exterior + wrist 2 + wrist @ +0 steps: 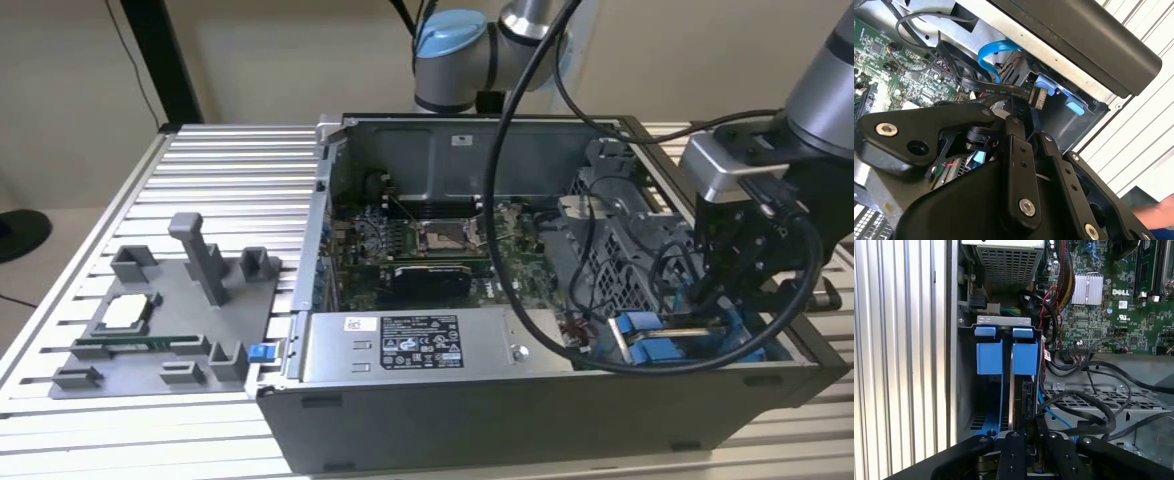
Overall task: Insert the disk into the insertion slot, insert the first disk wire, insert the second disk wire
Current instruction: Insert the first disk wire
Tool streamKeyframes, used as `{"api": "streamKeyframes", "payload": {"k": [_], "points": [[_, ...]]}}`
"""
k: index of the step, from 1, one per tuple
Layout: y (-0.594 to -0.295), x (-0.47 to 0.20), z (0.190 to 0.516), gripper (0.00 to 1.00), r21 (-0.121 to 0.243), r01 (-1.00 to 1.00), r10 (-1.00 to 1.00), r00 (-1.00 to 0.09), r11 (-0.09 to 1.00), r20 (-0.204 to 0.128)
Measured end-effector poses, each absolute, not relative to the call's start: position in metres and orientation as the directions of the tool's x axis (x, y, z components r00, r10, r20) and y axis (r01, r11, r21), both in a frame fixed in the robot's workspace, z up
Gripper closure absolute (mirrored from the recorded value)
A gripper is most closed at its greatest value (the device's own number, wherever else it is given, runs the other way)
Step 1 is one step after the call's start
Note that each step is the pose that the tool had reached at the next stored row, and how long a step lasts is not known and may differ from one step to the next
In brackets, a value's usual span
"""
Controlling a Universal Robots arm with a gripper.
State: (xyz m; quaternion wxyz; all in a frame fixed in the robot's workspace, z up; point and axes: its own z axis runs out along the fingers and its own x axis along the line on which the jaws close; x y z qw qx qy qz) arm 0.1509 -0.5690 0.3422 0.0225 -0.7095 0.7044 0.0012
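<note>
The disk sits on edge in the insertion slot, a grey metal bay at the case's corner; its blue carrier tabs stick up side by side. In the exterior view the slot lies at the right front of the case, under my gripper. In both wrist views my gripper stands right over the disk's end, its fingers close together beside the loose connector of a flat black disk wire. That connector hangs free. A thin blue wire loops beside it.
The open computer case holds a motherboard and a labelled grey power-supply box. Loose black cables cross the perforated cage beside the slot. A grey fixture with parts lies on the slatted table. A person's hand shows outside the case.
</note>
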Motion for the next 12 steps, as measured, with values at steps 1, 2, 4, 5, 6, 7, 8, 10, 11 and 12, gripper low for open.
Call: {"api": "streamKeyframes", "payload": {"k": [1,2,4,5,6,7,8,10,11,12], "points": [[-0.569,0.1509,0.3421,1.0,-0.03,-1.0,-0.999,0.008,-0.007,-0.033],[-0.569,0.1509,0.3419,1.0,-0.03,-1.0,-0.999,0.008,-0.007,-0.033],[-0.569,0.151,0.3416,1.0,-0.03,-1.0,-0.999,0.008,-0.007,-0.033],[-0.569,0.151,0.3414,1.0,-0.03,-1.0,-0.999,0.008,-0.007,-0.034],[-0.569,0.151,0.3412,1.0,-0.03,-1.0,-0.999,0.008,-0.007,-0.033],[-0.569,0.1509,0.341,1.0,-0.03,-1.0,-0.999,0.008,-0.007,-0.033],[-0.569,0.151,0.3409,1.0,-0.03,-1.0,-0.999,0.008,-0.007,-0.033],[-0.5691,0.1509,0.3405,1.0,-0.03,-1.0,-0.999,0.008,-0.007,-0.033],[-0.5691,0.151,0.3402,1.0,-0.03,-1.0,-0.999,0.008,-0.007,-0.033],[-0.5691,0.151,0.3398,1.0,-0.03,-1.0,-0.999,0.008,-0.007,-0.033]]}}
